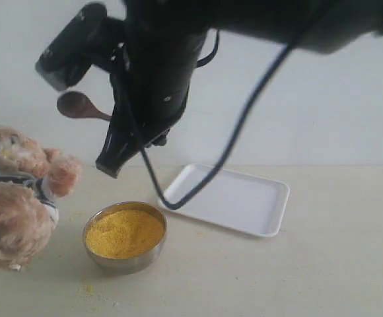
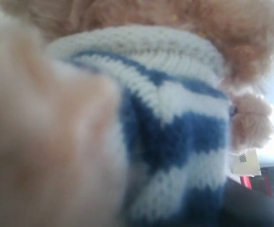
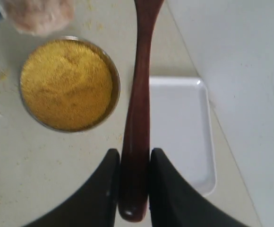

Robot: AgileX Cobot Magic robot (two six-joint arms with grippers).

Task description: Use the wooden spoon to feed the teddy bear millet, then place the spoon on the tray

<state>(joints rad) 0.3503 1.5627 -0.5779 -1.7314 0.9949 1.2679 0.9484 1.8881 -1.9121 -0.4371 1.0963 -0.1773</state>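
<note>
The teddy bear (image 1: 20,198), tan and fuzzy in a navy-and-white striped shirt, is at the far left edge. Its shirt (image 2: 175,137) fills the left wrist view so closely that the left gripper's fingers are hidden. My right gripper (image 3: 134,153) is shut on the handle end of the wooden spoon (image 3: 139,94). The spoon's oval bowl (image 1: 76,104) hangs in the air above and to the right of the bear's head, apart from it. The millet (image 1: 124,232) lies heaped in a shiny metal bowl (image 1: 127,263) below. The white tray (image 1: 244,201) lies right of the bowl.
The right arm (image 1: 158,72) and its cable (image 1: 244,112) reach across the top of the exterior view. A few spilled grains (image 1: 86,289) lie on the pale table in front of the bowl. A white wall stands behind the tray.
</note>
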